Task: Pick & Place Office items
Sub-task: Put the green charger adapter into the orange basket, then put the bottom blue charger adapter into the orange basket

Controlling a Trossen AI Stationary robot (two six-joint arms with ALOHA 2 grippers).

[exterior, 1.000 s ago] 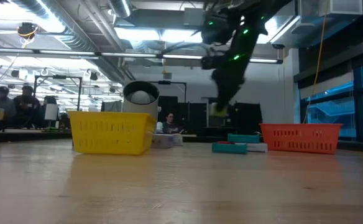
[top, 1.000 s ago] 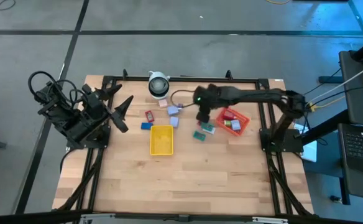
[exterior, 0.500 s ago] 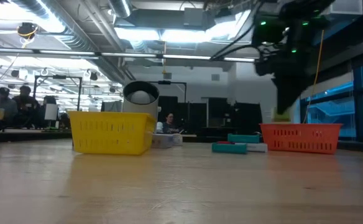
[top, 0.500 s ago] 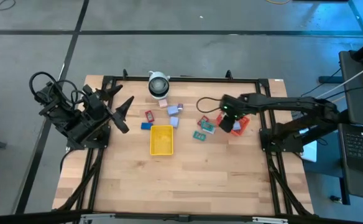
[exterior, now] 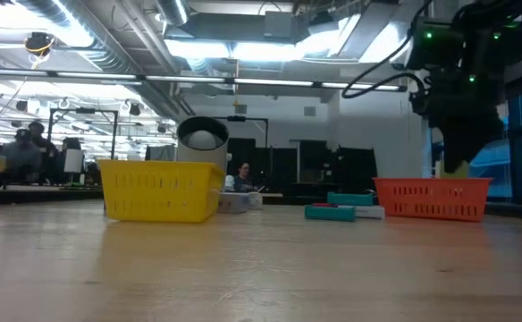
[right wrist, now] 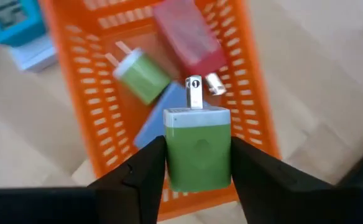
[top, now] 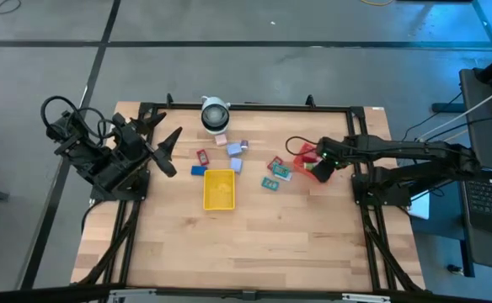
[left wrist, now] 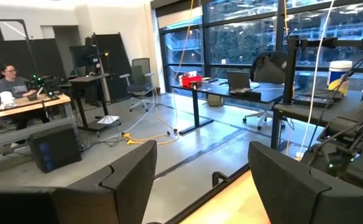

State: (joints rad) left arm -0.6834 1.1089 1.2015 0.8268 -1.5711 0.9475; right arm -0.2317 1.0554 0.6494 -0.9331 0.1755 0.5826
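Hovering over the orange tray [top: 326, 165] near the table's [top: 254, 244] right side, the right pincer [right wrist: 197, 155] holds a green plug block [right wrist: 197, 152] between its two dark fingers [right wrist: 141, 177], which press on either side of it; its metal prongs point toward the tray. Inside the tray lie another green plug [right wrist: 141, 76], a red block [right wrist: 186, 31] and a blue block [right wrist: 160, 118]. Seen from table height, the right arm hangs above the tray with a bit of green showing at its tip [exterior: 456, 167]. More office items sit scattered on the table: teal packets [top: 275, 175] just left of the tray, and lavender, red and blue pieces [top: 221, 156] near the yellow tray [top: 219, 188]. At the table's left edge waits the left pincer [top: 166, 151], jaws spread wide and holding nothing.
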